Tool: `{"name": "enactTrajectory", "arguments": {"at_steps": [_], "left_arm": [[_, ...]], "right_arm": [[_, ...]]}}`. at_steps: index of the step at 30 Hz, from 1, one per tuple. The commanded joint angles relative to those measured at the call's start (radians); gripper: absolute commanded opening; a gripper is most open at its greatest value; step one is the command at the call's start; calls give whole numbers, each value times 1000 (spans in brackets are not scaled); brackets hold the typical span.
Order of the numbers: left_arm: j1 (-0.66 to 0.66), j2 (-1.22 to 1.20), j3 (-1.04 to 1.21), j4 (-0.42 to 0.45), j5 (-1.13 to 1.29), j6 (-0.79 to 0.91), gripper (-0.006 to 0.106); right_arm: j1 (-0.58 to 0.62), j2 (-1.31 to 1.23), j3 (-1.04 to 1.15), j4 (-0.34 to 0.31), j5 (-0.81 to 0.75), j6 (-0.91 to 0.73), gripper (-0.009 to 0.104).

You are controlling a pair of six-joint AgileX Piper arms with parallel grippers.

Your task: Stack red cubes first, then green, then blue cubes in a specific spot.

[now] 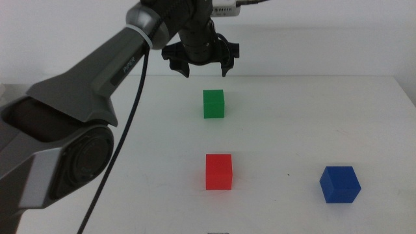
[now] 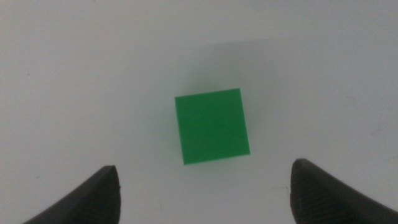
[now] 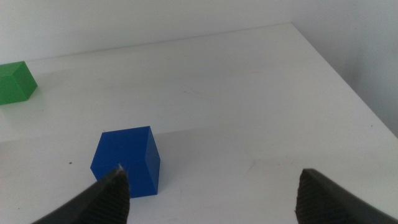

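The green cube sits on the white table, toward the back centre. My left gripper hangs open in the air above and just behind it; in the left wrist view the green cube lies centred between the spread jaws, with the gripper well apart from it. The red cube rests alone near the front centre. The blue cube stands at the front right. My right gripper is open, with the blue cube close ahead of one jaw; the right arm is out of the middle view.
The white table ends in a right edge well away from the blue cube. The left arm's grey links and black cable cross the left part of the middle view. The green cube also shows far off in the right wrist view.
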Motion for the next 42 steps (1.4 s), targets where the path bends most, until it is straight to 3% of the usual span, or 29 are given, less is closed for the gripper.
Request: {"name": "enactTrajectory", "arguments": {"at_steps": [1,12,42], "left_arm": [[-1,-55,-33,-5,-59,0,94],[-3,6,-33,-47,-136,0,94],[-3,132,-32,-43,-226,0,93]], "right_arm": [[-6,-23,-18,-12,-76,-11,71],[-6,-23,-18,-12,-76,-11,71],[-6,-23,-18,-12,-76,-11,71]]}}
